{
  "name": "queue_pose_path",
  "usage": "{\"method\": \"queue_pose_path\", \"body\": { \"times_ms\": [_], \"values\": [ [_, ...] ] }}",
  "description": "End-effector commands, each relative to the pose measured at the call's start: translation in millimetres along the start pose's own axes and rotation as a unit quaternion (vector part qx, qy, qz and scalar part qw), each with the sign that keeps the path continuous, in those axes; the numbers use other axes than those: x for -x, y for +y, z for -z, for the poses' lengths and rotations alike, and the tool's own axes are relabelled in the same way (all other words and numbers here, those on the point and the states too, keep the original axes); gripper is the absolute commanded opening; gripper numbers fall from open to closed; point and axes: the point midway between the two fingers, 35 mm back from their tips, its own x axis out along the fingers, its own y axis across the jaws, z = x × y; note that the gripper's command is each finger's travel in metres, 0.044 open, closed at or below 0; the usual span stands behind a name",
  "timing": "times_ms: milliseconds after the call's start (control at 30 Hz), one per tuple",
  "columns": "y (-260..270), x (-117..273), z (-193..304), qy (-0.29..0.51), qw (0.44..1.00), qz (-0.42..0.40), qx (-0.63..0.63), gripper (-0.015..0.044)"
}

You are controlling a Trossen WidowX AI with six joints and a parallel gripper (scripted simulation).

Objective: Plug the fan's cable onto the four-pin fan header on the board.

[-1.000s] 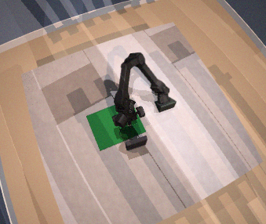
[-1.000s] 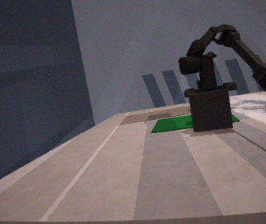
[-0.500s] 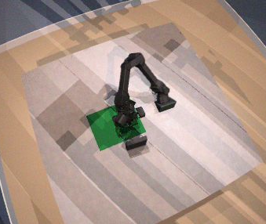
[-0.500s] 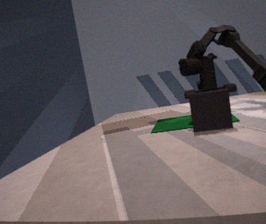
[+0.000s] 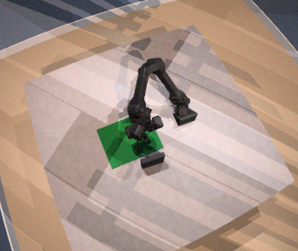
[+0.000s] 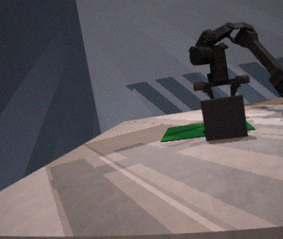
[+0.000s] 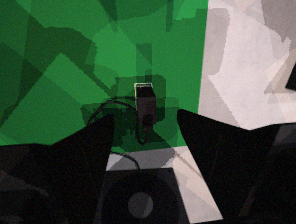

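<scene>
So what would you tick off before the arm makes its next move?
1. Fingers let go of the plug: ok; the gripper is open, with a gap on both sides of the plug.
2. Plug at the header: ok; its far end meets the small pale-rimmed header on the green board.
3. Plug pushed all the way down: cannot tell; its depth doesn't show.
4. Cable clear of the fingers: cannot tell; the dark cable passes close to one fingertip.
5. Fan upright beside the board: ok; the fan stands on edge.
</scene>
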Motion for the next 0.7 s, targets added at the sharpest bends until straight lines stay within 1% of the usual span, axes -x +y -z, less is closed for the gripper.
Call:
{"method": "queue_pose_path", "body": {
  "times_ms": [0,67,233,300,667],
  "values": [
    [-1.7,5.4,-0.8,0.000,1.000,0.004,-0.002,0.0260],
    [0.9,6.1,-11.7,0.001,1.000,0.004,-0.002,0.0260],
    [6.4,6.4,-96.1,0.001,1.000,0.004,-0.001,0.0260],
    [3.7,5.5,-118.4,-0.002,1.000,0.004,-0.001,0.0260],
    [3.3,5.4,-121.2,-0.002,1.000,0.005,-0.002,0.0260]
  ]
}}
